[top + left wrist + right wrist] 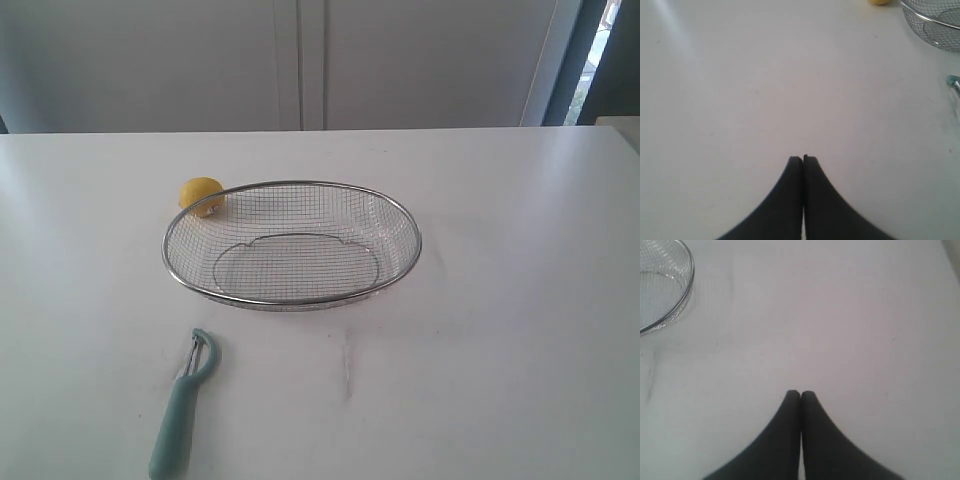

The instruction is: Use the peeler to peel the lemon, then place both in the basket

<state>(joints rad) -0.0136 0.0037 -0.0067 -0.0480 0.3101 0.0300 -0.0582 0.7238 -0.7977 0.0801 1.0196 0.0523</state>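
White tabletop (500, 330) pretty much everywhere, so I've got loads of room. It's bare to the right of the wire mesh basket (290, 303), there's a clear strip between the basket and the peeler (183, 405), and more open surface on the left. The table's far edge runs straight across in front of a pale wall, well behind everything. The basket sits about mid-table with its long axis going side to side in the exterior view. The lemon (201, 195) is outside it, tucked against the far-left curve of the rim; can't tell if it's actually touching. The peeler lies near the front-left, well apart from the basket. Its long axis runs front to back, with the teal handle toward the near edge and the metal blade head pointing toward the basket, leaning slightly right. My left gripper (803, 159) has its fingers pressed flat together with nothing between them, over bare table and well apart from the basket rim. Same deal with my right gripper (800, 393): fingers closed up, holding nothing, basket off to one side.
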